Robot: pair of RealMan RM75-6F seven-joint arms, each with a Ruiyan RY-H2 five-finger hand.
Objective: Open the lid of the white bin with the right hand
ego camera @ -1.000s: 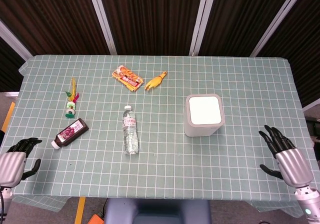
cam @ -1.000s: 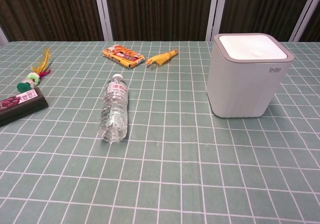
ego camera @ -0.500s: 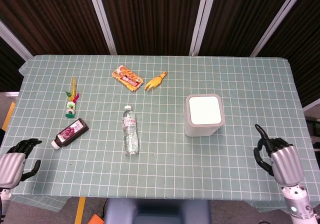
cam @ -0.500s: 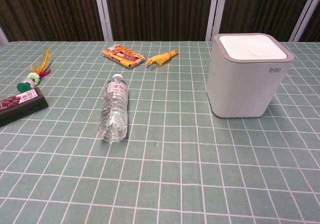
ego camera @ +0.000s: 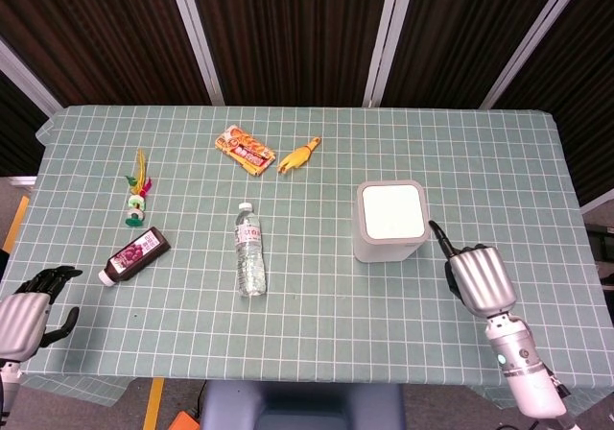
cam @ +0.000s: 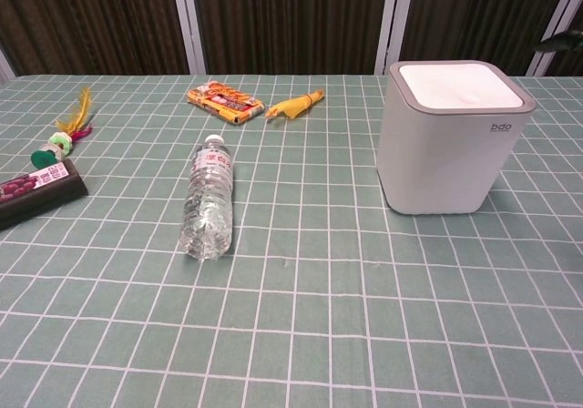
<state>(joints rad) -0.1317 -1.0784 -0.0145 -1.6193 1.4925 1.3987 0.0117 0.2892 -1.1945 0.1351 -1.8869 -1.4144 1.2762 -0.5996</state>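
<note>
Head view: white bin (ego camera: 391,222) stands upright right of centre on the checked table (ego camera: 317,305), lid (ego camera: 392,210) flat and shut. Right hand (ego camera: 476,276) sits just beside the bin's right side, apart from it, back of the hand toward the camera; one dark finger points up toward the lid's near right corner, the others are hidden behind the palm, so I cannot tell whether they are curled or spread. It holds nothing. Judgement: this looks like an approach from the side, lining one fingertip up with the lid, which may be a press-to-open type; no contact yet. Left hand (ego camera: 29,305) rests at the table's near left corner, fingers loosely apart, empty, well away from the work. Chest view: only a dark sliver at the right edge shows, probably a fingertip. Bin front carries a small grey logo reading roughly "bdo". Water bottle (cam: 209,197) lies on its side with a red-and-white label, text too small to read. Dark bottle (ego camera: 136,253) and orange snack packet (ego camera: 245,149) have printing, also illegible.
</note>
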